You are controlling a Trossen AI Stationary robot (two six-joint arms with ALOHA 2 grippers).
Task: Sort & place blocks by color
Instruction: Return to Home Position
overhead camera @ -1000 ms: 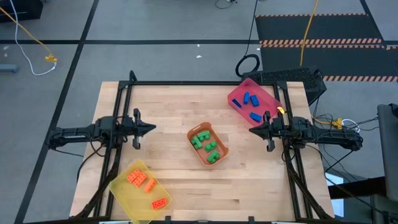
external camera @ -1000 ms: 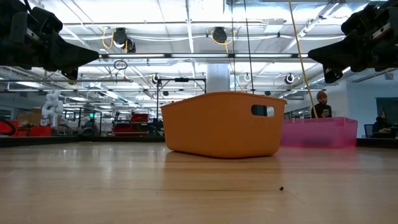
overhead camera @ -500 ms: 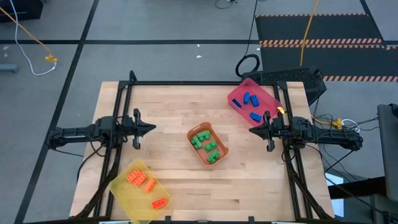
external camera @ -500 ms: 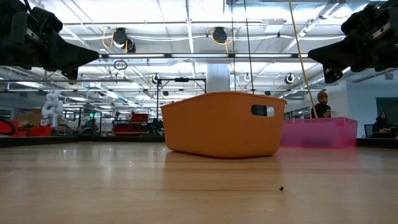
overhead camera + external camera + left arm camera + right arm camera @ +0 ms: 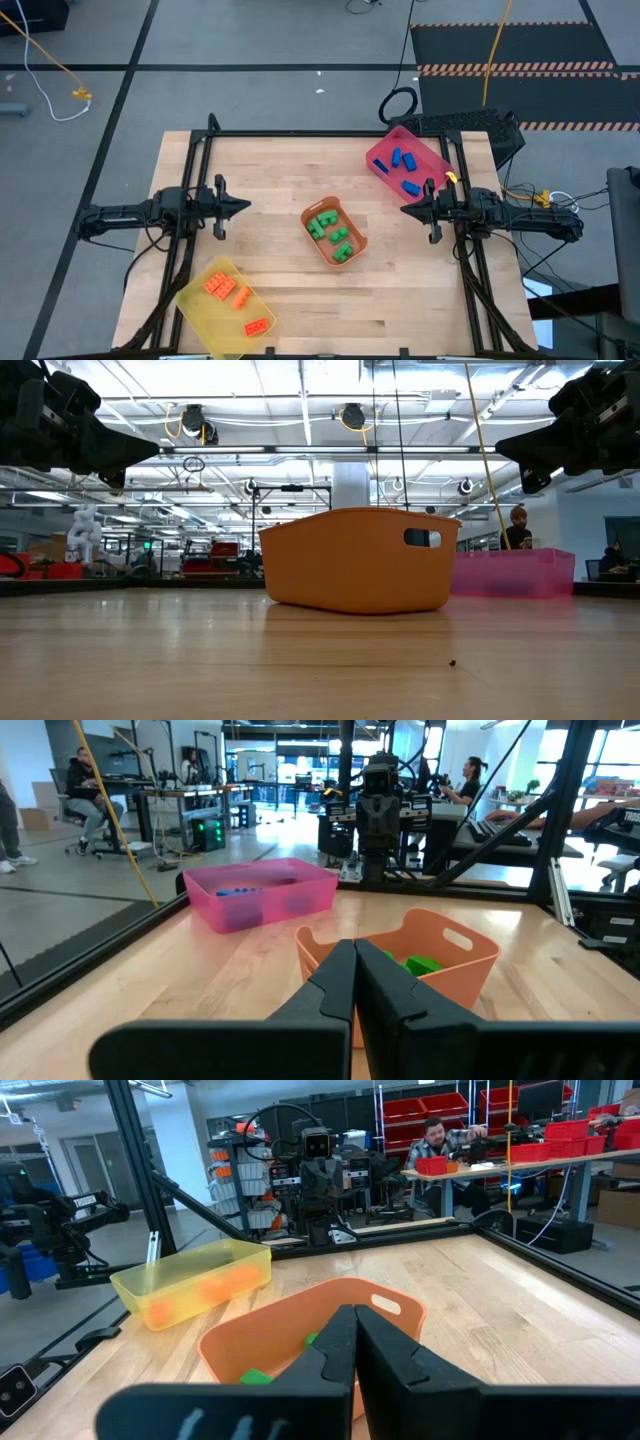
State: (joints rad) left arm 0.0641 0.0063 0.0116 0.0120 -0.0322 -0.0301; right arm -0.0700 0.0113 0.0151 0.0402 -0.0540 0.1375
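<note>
Status: green blocks point(image 5: 330, 232) in orange tray point(image 5: 306, 222) mid-worktop point(image 5: 270, 170). Blue blocks point(image 5: 403, 170) in pink tray point(image 5: 377, 155), at the worktop edge on the right arm's side. Orange blocks point(image 5: 227, 292) in yellow tray point(image 5: 198, 306), at the corner on the left arm's side. Left pincer point(image 5: 243, 207) hangs over the left side, fingers pressed together, empty. Right pincer point(image 5: 407, 210) hangs just beside pink tray, also pressed together, empty. Both point at orange tray, well apart from it.

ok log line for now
left end effector shut; right end effector shut; green blocks orange tray; blue blocks pink tray; orange blocks yellow tray
</note>
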